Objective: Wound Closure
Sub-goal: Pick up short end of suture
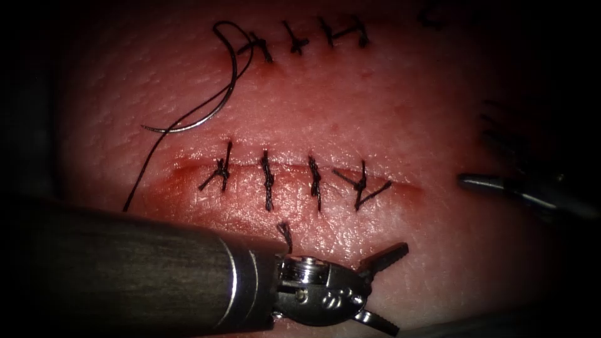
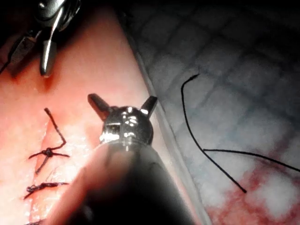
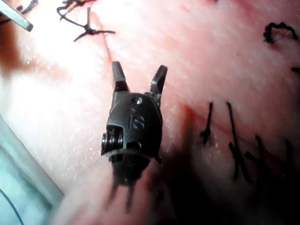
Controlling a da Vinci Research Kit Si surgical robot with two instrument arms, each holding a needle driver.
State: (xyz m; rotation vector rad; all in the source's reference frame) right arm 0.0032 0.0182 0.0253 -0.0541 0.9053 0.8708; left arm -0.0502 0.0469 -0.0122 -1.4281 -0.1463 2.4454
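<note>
The curved needle (image 1: pixel 206 112) lies loose on the tissue (image 1: pixel 375 112) at the upper left, between the upper stitched cut (image 1: pixel 313 37) and the lower cut (image 1: pixel 294 178); no tool holds it. Its dark thread (image 1: pixel 141 172) trails down to the left, and another strand loops up to the upper row. My left tool (image 1: pixel 389 286) hovers below the lower cut, jaws open and holding nothing; the left wrist view shows the same tool (image 2: pixel 123 102). My right tool (image 1: pixel 466 182) sits at the right end of the lower cut, and the right wrist view shows its jaws (image 3: pixel 139 75) open and bare.
Several knotted stitches (image 1: pixel 268 180) cross the lower cut, with red fluid along it. A short cut end of thread (image 1: pixel 285 235) lies by the left shaft. A loose thread piece (image 2: pixel 187 122) rests on the stained pad (image 2: pixel 243 70) beside the tissue edge.
</note>
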